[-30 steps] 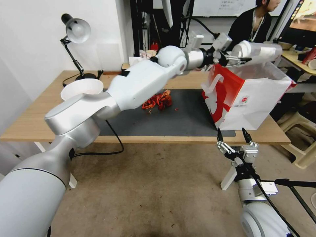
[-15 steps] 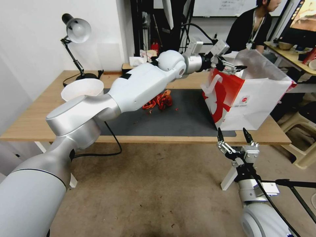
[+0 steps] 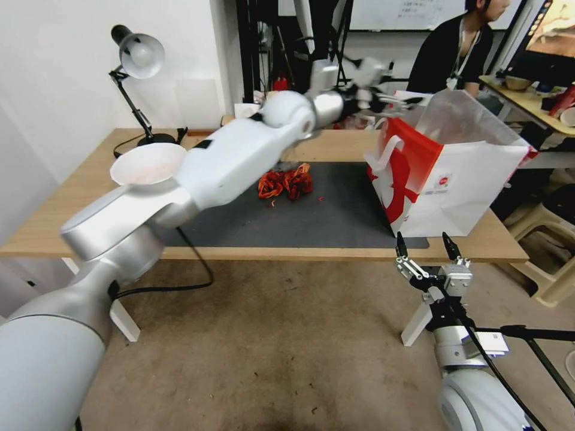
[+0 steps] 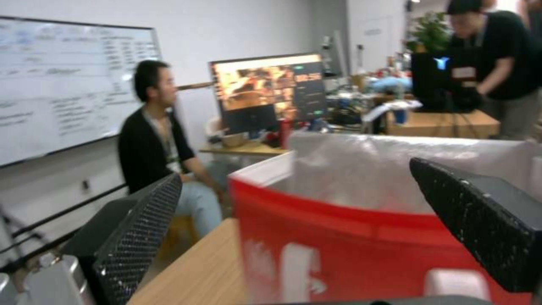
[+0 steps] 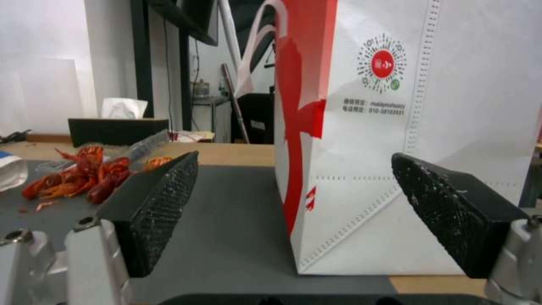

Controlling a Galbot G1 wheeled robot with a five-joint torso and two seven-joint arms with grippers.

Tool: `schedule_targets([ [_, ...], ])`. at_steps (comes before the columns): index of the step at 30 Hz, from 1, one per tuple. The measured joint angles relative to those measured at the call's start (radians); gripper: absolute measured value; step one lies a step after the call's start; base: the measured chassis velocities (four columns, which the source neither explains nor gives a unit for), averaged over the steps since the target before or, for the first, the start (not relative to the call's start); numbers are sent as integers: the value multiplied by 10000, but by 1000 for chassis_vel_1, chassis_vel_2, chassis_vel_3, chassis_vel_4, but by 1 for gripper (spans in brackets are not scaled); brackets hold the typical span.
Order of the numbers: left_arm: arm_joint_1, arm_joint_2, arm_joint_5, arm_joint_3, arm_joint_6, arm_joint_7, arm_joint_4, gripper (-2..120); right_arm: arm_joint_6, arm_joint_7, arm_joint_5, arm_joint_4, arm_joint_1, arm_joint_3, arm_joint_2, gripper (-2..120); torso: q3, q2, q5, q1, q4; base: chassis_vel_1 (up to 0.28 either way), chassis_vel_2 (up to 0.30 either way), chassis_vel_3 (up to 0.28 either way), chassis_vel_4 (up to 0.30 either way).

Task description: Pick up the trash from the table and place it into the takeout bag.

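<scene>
Left gripper point(image 3: 392, 102): jaws apart, empty, raised beside takeout bag point(image 3: 467, 191) rim.
Right gripper point(image 3: 422, 242): jaws apart, in front of table point(image 3: 60, 221) edge, bag just beyond.

One second ago our left hand point(image 3: 400, 102) held a clear white-lidded cup over the open top of the takeout bag point(image 3: 473, 179). Half a second ago the cup had already left the fingers, and the hand stood empty at the bag's near rim. Now our left arm has swung back toward the left, so the hand sits beside the bag's left upper corner, no longer above its opening. In the left wrist view its fingers point(image 4: 141, 228) stand spread apart with nothing between them.
</scene>
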Motion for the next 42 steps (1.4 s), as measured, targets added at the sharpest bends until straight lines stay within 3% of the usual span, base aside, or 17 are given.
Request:
schedule_targets([
  [5, 782, 772, 4, -636, -76, -575, -610, 100, -13, 0, -34, 9, 35, -7, 19, 88, 0, 0, 2, 0, -6, 0, 0, 0, 0],
  [7, 1356, 1393, 32, -1037, -70, -1115, -1247, 100, -25, 0, -39, 23, 45, -21, 19, 88, 2, 0, -2, 1, -5, 0, 0, 0, 0],
  [9, 1493, 1555, 40, -1161, -62, -1253, -1418, 100, -26, 0, -39, 27, 44, -21, 19, 88, 1, 0, -1, 1, -4, 0, 0, 0, 0],
  [11, 2090, 2269, 66, -1628, 35, -1863, -2156, 100, -29, 0, -42, 49, 35, -21, 14, 88, 0, 0, 2, -1, -5, 0, 0, 0, 0],
  [13, 2236, 2444, 87, -1776, 68, -1995, -2312, 100, -29, 2, -43, 52, 29, -21, 15, 88, 0, 0, 0, -1, -5, 0, 0, 0, 0],
  [15, 3218, 3468, 146, -2763, 265, -2775, -3503, 100, -31, 0, -76, 62, 26, -44, 23, 88, -1, 0, 3, -1, -1, 0, 0, 0, 0],
  [17, 3405, 3626, 148, -2927, 300, -2895, -3681, 100, -33, 0, -82, 64, 26, -51, 23, 88, 0, 0, -1, -1, 0, 0, 0, 0, 0],
  [19, 4268, 4206, 220, -3604, 388, -3341, -4507, 100, -34, -1, -104, 68, 25, -76, 20, 88, -2, 0, 5, -2, -3, 0, 0, 0, 0],
  [23, 5466, 4727, 287, -4293, 506, -3834, -5343, 100, -34, -2, -105, 74, 24, -87, 9, 88, 0, 0, 1, -2, -7, 0, 0, 0, 0],
  [29, 6970, 5149, 366, -5222, 548, -4263, -6389, 100, -34, -4, -105, 107, 21, -119, -11, 88, -1, 1, 4, -2, -6, 0, 0, 0, 0],
  [36, 9323, 5558, 971, -6856, 292, -4772, -7823, 100, -27, -24, -105, 109, 17, -184, -8, 88, 0, 0, 1, -2, -3, 0, 0, 0, 0],
  [42, 10649, 5467, 1506, -7840, 70, -4926, -8358, 100, -20, -33, -113, 97, 32, -215, 15, 88, -1, 1, 8, -2, -4, 0, 0, 0, 0],
])
